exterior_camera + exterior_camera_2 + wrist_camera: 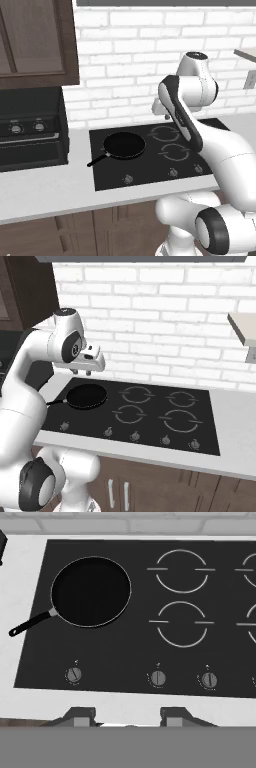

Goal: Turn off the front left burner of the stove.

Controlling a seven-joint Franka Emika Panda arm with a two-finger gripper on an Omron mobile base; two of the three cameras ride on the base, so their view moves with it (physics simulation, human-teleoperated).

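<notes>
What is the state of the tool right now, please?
Tool: open and holding nothing, its two fingertips set apart, hanging above the stove and touching no knob.

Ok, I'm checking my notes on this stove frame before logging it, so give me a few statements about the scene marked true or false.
1. A black frying pan sits on the left part of the stove. True.
2. The pan's handle points toward the brick wall. False: it points out toward the front left, away from the wall.
3. The gripper is clamped on a knob. False: it hangs above the cooktop, apart from the knobs, holding nothing.
4. The knobs run in a row along the stove's front edge. True.
5. A pot stands on the burner rings right of the pan. False: those rings are bare.
</notes>
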